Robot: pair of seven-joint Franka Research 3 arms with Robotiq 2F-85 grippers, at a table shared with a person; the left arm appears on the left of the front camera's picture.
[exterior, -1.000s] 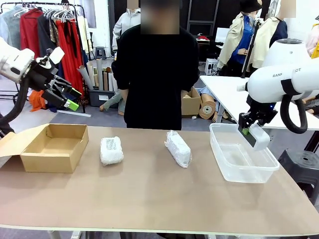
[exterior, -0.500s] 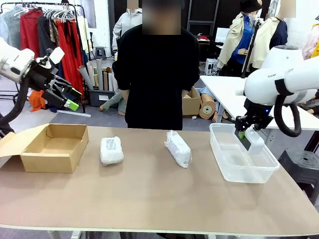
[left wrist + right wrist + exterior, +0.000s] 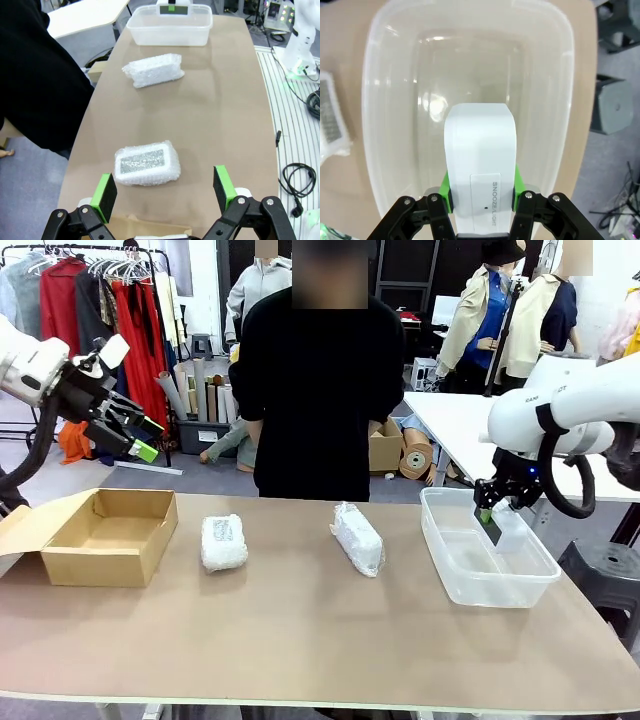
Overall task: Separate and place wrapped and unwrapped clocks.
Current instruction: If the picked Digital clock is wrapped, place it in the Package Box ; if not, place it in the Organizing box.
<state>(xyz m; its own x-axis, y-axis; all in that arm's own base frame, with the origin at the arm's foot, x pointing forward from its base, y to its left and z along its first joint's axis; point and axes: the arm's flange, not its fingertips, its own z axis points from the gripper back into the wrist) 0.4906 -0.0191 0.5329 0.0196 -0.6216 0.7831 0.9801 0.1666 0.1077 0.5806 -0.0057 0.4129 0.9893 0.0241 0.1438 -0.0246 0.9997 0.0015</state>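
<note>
Right wrist view: right gripper [image 3: 480, 189] clamps the bare clock [image 3: 480, 145], SNOOZE/LIGHT label legible, over clear tub [image 3: 370, 100]. Front view: that arm bends down at the tub's far rim. Left gripper [image 3: 138, 438] hangs high above cardboard box [image 3: 100, 540], fingers spread, empty. Wrapped clock [image 3: 223, 542] and second wrapped clock [image 3: 357, 537] lie on the table [image 3: 300, 640] between box and tub.

The contents of the squat white crinkly-wrapped bundle [image 3: 223, 542] and the longer white crinkly-wrapped bundle [image 3: 357, 537] are masked by the wrap. The near end of the bare white rounded-rectangular clock [image 3: 480, 160] is covered by the black fingers [image 3: 536, 210] of the right gripper [image 3: 481, 192]. A flap of the open brown cardboard box [image 3: 100, 565] is cut by the front view's left edge.
</note>
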